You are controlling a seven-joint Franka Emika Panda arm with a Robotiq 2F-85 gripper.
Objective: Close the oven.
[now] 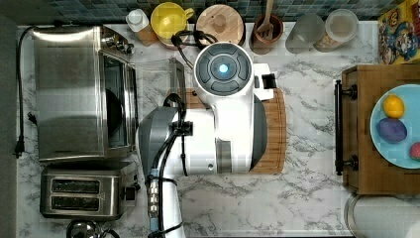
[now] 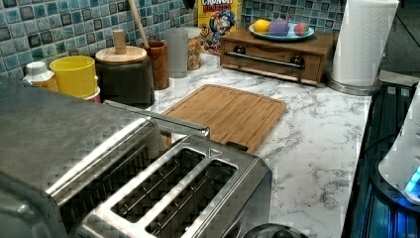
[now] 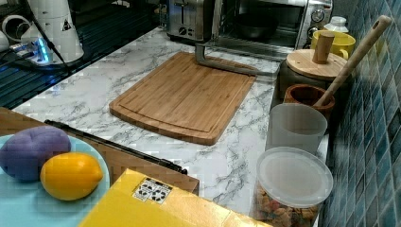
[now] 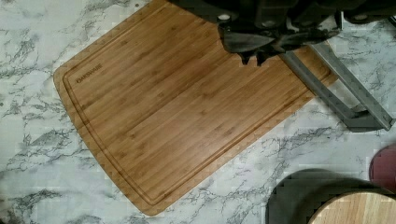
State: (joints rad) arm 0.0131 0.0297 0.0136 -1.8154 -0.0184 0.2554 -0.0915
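Approaching stage, door not yet touched | oven (image 1: 79,94) at top view's left, glass door dropped flat, bar handle (image 3: 231,66) over cutting board (image 3: 184,94) | gripper (image 4: 254,58) fingertips look together, hovering above board beside handle | next we judge: get under handle, swing door up.

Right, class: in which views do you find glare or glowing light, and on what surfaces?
Top view: bright sheen across the oven roof, and a blue light glows on the arm. Left view: soft reflections on the toaster and a blue glow at the left view's right edge. Right view: blue glow by the robot base.
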